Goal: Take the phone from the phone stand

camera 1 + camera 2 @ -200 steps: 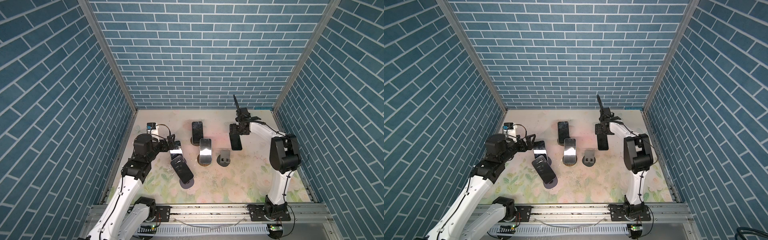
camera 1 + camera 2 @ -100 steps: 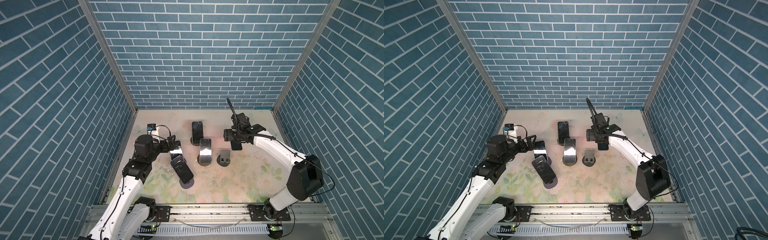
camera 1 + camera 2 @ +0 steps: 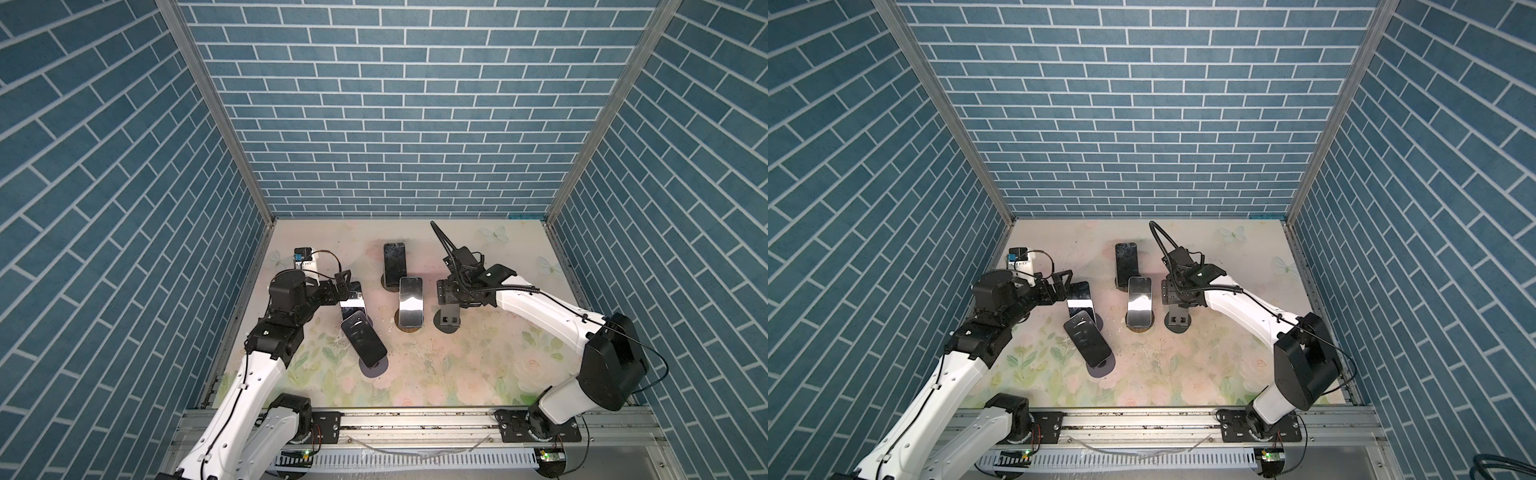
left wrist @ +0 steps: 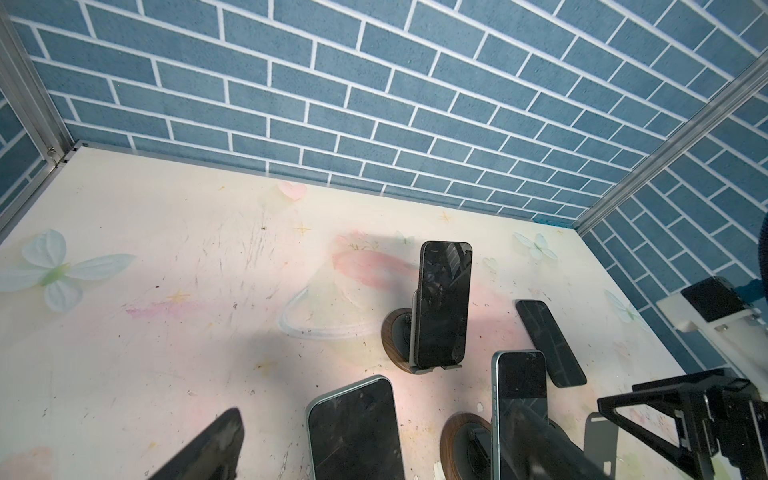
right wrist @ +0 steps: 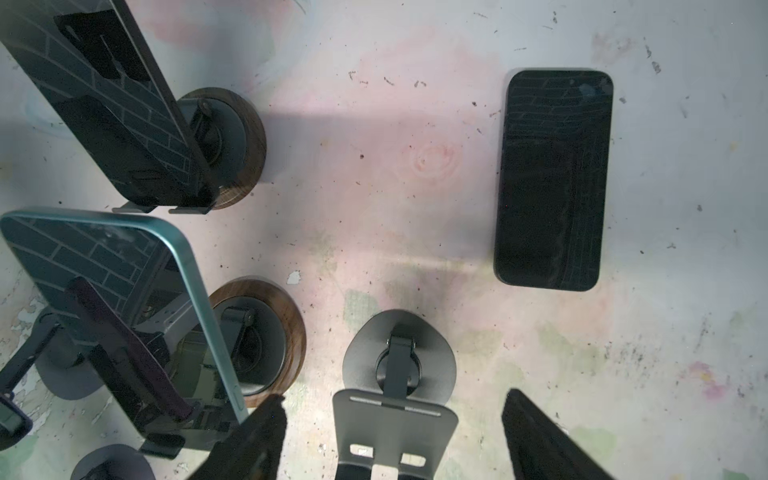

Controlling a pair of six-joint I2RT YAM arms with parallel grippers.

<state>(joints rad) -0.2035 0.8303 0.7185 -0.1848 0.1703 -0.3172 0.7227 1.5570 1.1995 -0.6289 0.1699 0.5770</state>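
1. We see the right gripper point(image 5: 394, 395) hanging just above the empty stand point(image 5: 395, 424), a little right of the middle of the table point(image 3: 457, 374). Its two fingers stand well apart, with nothing between them but the stand's bare back plate below.
2. The flat phone point(image 5: 552, 178) is off the stand and lies screen up on the table. It sits just beyond the empty stand on the far side and slightly to the right, clear of both the stand and the fingers. In both top views the right arm hides it.
3. The left gripper point(image 3: 1064, 286) is spread wide and holds nothing. It sits on the left of the table, just beside the far end of the left phone point(image 3: 1079, 297). We cannot tell whether a finger touches that phone.
4. The left phone is propped at a slant, screen up.
5. The near phone point(image 3: 363, 337) leans askew on a round grey base point(image 3: 376, 368), just on the near side of the left phone.
6. The middle phone point(image 3: 410, 301) stands on the middle stand point(image 5: 295, 332), which has a wooden rim, between the left phone and the empty stand.
7. The far phone point(image 3: 394, 264) stands on the far stand point(image 4: 392, 338), also wood-rimmed, just behind the middle phone.
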